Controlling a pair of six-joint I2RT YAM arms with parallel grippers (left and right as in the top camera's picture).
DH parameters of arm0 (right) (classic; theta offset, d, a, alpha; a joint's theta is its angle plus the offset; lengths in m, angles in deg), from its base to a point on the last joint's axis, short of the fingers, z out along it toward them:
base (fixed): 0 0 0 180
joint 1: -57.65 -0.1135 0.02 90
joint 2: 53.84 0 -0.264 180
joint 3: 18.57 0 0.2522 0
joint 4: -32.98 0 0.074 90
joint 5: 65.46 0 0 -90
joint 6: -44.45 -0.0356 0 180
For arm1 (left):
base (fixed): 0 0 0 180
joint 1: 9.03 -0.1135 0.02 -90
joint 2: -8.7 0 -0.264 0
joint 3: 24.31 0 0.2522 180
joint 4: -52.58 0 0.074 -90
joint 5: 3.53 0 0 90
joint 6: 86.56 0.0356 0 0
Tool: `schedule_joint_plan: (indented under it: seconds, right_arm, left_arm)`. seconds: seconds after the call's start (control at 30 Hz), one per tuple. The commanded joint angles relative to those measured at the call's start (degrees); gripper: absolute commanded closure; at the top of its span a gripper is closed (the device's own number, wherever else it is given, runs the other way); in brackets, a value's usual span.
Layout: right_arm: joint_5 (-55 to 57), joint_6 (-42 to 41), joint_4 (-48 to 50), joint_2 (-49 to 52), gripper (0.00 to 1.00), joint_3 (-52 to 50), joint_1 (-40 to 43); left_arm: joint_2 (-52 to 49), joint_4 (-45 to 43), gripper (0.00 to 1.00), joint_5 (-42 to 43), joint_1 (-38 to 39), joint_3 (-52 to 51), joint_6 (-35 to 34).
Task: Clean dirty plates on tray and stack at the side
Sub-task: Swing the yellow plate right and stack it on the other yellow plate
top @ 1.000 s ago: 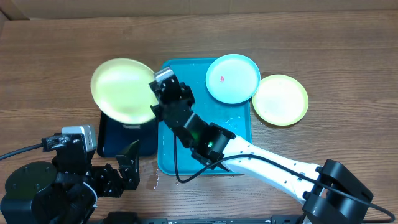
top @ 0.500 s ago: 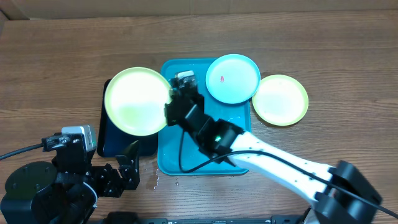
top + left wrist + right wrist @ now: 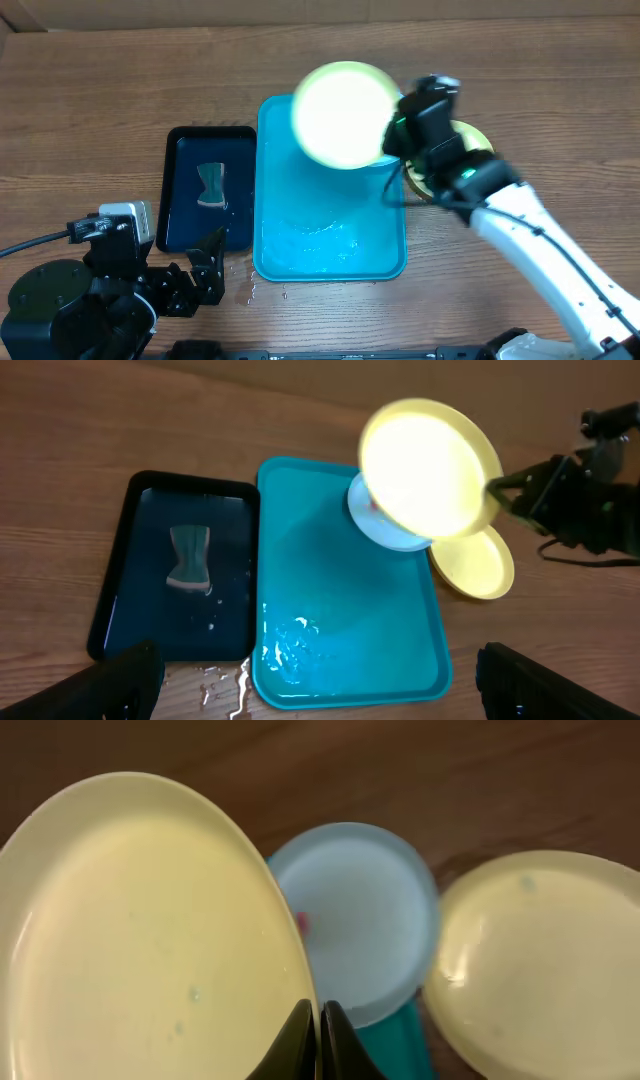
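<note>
The right gripper has its two fingers pressed together on the rim of a yellow-green plate and holds it in the air, tilted. In the overhead view this plate is over the upper right corner of the blue tray, and the pinched edge is its right edge.

Under the lifted plate lies the cyan plate, with one small red spot near its left side. It lies across the tray's upper right rim, partly inside and partly outside. The second yellow-green plate lies flat on the wooden table, just to the right of the tray's rim. Its edge comes very near to the cyan plate; I cannot tell if the two touch.

The middle and lower part of the tray is free, with only some water near the lower left corner. To the left, just beside the tray's rim, stands the black tray with a small pale object inside.

The left gripper is at the lower left of the overhead frame, near the lower edge of the black tray, its fingers spread wide and holding nothing. Much bare table shows at the upper left and at the lower right.
</note>
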Motion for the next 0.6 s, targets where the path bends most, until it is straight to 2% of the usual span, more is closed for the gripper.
schedule_joint_plan:
  seconds: [0.0, 0.2, 0.4, 0.57]
  right_arm:
    - [-5.05, -1.73, -3.34, -1.18, 0.96, 0.94, 7.78]
    - [-5.09, -1.66, -11.21, -0.85, 0.96, -0.17, 20.33]
    - [-5.11, -1.68, -12.26, -0.15, 0.96, -4.42, 28.11]
    - [-5.14, -1.73, -10.51, 1.99, 0.96, -8.44, 31.3]
  left_arm:
    - [-0.09, -0.07, 0.0, 0.22, 0.0, 0.57, 0.13]
    - [-0.09, -0.07, 0.0, 0.22, 0.0, 0.57, 0.13]
    - [-0.09, -0.07, 0.0, 0.22, 0.0, 0.57, 0.13]
    - [-0.09, -0.07, 0.0, 0.22, 0.0, 0.57, 0.13]
